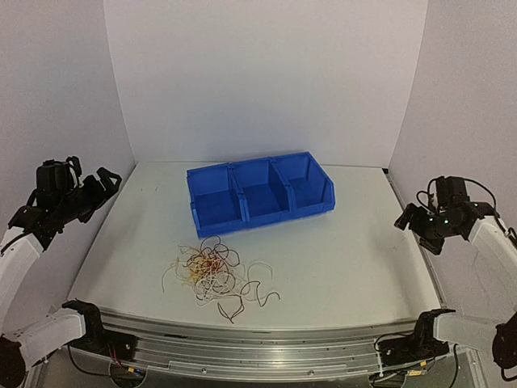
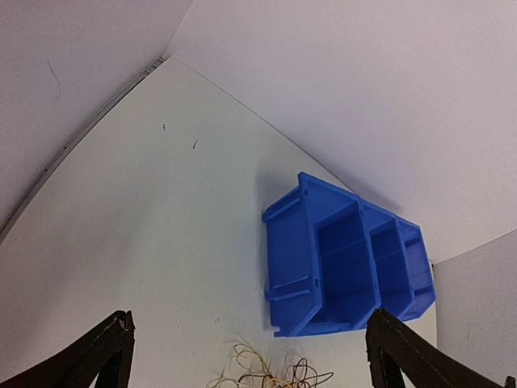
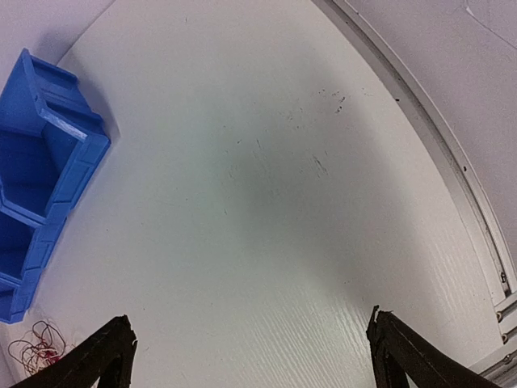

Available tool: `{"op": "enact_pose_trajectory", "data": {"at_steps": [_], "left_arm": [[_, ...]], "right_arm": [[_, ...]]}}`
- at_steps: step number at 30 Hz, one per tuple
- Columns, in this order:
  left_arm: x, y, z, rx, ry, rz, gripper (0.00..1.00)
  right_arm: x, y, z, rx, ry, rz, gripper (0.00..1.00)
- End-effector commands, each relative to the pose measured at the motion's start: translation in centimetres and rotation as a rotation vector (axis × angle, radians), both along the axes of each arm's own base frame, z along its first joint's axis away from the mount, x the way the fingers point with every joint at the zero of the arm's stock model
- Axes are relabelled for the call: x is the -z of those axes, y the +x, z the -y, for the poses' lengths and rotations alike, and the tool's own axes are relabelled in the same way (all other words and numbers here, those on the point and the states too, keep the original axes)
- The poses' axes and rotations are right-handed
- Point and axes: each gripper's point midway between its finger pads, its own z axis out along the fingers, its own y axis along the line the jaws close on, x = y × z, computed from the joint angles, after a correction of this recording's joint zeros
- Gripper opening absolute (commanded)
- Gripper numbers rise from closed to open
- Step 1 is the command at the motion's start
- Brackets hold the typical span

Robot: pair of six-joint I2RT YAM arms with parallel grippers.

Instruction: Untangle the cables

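White table (image 1: 347, 267), bare walls. Left claw (image 2: 250, 327) off left edge, jaws wide apart, empty. Cables (image 1: 216, 275) heaped, tangled, front-left, before blue bin (image 1: 260, 194). Right claw (image 3: 249, 317) likewise spread, empty. Untangling not begun; next likely descend, pinch one strand.

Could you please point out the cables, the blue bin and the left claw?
cables (image 1: 210, 272): top external view, middle of the tangle.
blue bin (image 1: 218, 226): top external view, front wall of its left compartment.
left claw (image 2: 250, 315): left wrist view, open gap midway between its fingertips.
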Motion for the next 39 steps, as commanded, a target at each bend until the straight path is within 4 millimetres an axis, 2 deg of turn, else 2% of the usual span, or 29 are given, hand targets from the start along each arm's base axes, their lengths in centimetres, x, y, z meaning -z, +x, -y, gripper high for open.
{"op": "enact_pose_trajectory", "data": {"at_steps": [1,6,11,15,17,20,22,26,29,35,39], "left_arm": [[-2.2,-0.1,-0.6,-0.026,0.021,0.008,1.00],[-0.4,0.5,-0.3,-0.026,-0.005,-0.079,1.00],[2.1,1.4,1.7,0.072,-0.052,-0.165,1.00],[3.9,1.4,3.3,0.138,-0.085,-0.215,1.00],[4.5,1.2,5.0,0.189,-0.099,-0.231,1.00],[6.5,0.7,9.2,0.258,-0.051,-0.293,0.99],[7.8,-0.4,12.8,0.340,0.004,-0.345,1.00],[8.6,-2.4,17.8,0.479,0.069,-0.378,1.00],[9.1,-4.9,20.8,0.592,0.108,-0.395,1.00],[12.3,-9.6,25.1,0.769,0.161,-0.477,0.99],[14.6,-11.1,27.2,0.828,0.173,-0.511,0.99]], "right_arm": [[-2.3,1.3,-0.7,-0.062,0.001,0.047,0.98],[-2.9,1.7,-2.2,-0.125,0.065,0.057,0.98],[-2.1,1.3,-2.5,-0.125,0.084,0.030,0.98],[-1.8,0.8,-3.8,-0.181,0.144,0.013,0.98],[-1.6,0.7,-4.5,-0.210,0.175,0.003,0.98],[-1.3,0.3,-5.2,-0.247,0.196,-0.009,0.98],[-1.1,0.0,-5.8,-0.277,0.202,-0.014,0.98],[0.1,-0.8,-9.3,-0.417,0.121,-0.065,0.98],[1.2,-1.4,-13.2,-0.560,0.073,-0.118,0.97],[2.1,-2.9,-22.8,-0.861,-0.025,-0.084,0.95],[2.5,-4.9,-29.2,-1.027,0.030,-0.039,0.93]]}}
